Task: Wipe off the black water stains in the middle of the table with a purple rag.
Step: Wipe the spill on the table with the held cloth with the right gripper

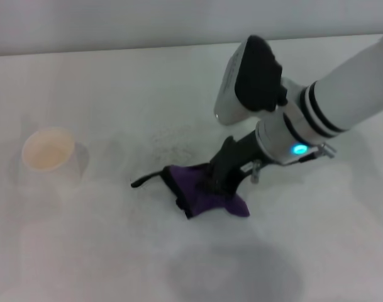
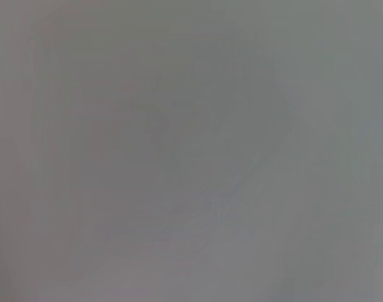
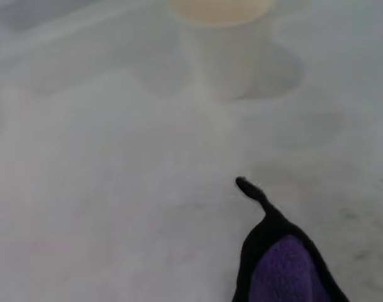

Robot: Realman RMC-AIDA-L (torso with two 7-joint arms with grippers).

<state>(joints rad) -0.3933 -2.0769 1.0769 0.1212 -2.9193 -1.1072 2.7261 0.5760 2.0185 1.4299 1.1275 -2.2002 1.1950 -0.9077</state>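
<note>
One purple rag [image 1: 204, 192] under the right claw [image 1: 217, 181], grip unclear; one cup [image 1: 49, 157].

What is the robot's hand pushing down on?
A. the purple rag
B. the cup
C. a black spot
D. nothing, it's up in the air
A: in the head view the right gripper is down on the purple rag, which lies on the table, while the cup stands apart on the robot's left.
</note>
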